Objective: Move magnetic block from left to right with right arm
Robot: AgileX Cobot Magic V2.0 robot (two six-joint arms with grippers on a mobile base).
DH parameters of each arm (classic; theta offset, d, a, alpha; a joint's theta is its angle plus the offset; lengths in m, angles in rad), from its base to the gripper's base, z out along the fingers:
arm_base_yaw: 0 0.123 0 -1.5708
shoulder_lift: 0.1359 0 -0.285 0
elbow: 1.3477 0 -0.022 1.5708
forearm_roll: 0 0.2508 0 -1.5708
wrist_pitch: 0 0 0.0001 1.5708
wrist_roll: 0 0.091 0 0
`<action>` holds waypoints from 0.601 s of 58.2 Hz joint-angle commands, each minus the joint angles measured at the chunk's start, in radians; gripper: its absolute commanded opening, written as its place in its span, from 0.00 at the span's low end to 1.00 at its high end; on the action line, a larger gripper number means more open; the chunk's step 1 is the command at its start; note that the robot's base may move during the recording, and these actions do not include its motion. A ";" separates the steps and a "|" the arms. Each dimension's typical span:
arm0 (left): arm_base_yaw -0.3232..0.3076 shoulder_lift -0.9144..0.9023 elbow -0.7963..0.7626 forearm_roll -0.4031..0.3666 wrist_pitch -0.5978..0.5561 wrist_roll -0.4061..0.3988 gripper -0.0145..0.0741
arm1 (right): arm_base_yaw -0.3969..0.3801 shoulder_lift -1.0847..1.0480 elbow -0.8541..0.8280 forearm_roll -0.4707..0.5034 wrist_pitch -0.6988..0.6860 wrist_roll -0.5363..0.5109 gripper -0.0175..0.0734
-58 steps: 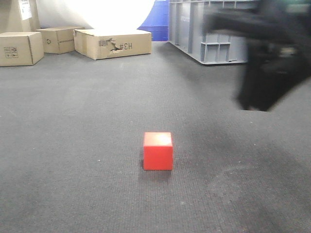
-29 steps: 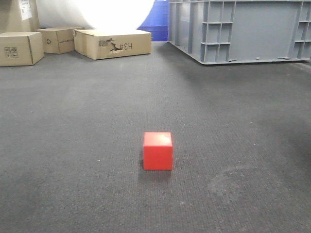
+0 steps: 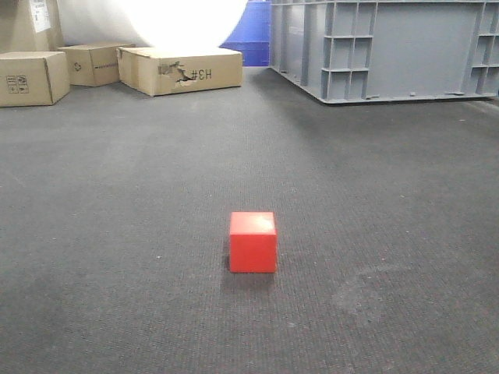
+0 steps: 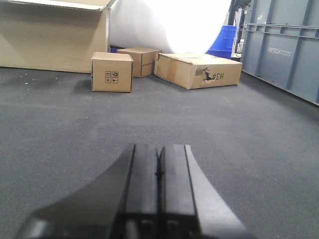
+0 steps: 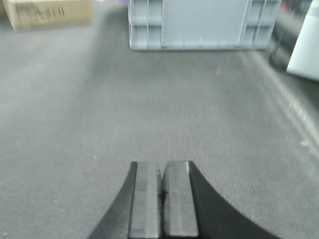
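Far left, three cardboard boxes (image 3: 179,70) line the back of the grey carpet (image 3: 117,234). Centre floor, the magnetic block (image 3: 253,242) sits alone on the carpet — upright, nothing touching it, no arm near it in the front view. Far right at the back, a grey crate (image 3: 390,51). The left gripper (image 4: 158,172) has its jaws pressed together, empty — and the right gripper (image 5: 162,186) is likewise closed on nothing above bare carpet.
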 commanded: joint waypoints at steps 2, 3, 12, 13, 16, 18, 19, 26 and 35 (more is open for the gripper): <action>-0.006 -0.008 0.008 -0.005 -0.086 -0.002 0.02 | -0.004 -0.072 -0.023 0.006 -0.031 -0.012 0.22; -0.006 -0.008 0.008 -0.005 -0.086 -0.002 0.02 | -0.004 -0.083 -0.023 0.006 -0.028 -0.012 0.22; -0.006 -0.008 0.008 -0.005 -0.086 -0.002 0.02 | -0.004 -0.105 -0.023 0.006 -0.027 -0.012 0.22; -0.006 -0.008 0.008 -0.005 -0.086 -0.002 0.02 | -0.004 -0.105 -0.023 0.006 -0.027 -0.012 0.22; -0.006 -0.008 0.008 -0.005 -0.086 -0.002 0.02 | -0.004 -0.105 -0.023 0.006 -0.027 -0.012 0.22; -0.006 -0.008 0.008 -0.005 -0.086 -0.002 0.02 | -0.004 -0.105 -0.023 0.006 -0.027 -0.012 0.22; -0.006 -0.008 0.008 -0.005 -0.086 -0.002 0.02 | -0.004 -0.105 -0.023 0.006 -0.027 -0.012 0.22; -0.006 -0.008 0.008 -0.005 -0.086 -0.002 0.02 | -0.004 -0.105 -0.023 0.006 -0.029 -0.012 0.22; -0.006 -0.008 0.008 -0.005 -0.086 -0.002 0.02 | -0.004 -0.142 -0.018 -0.013 -0.030 -0.005 0.22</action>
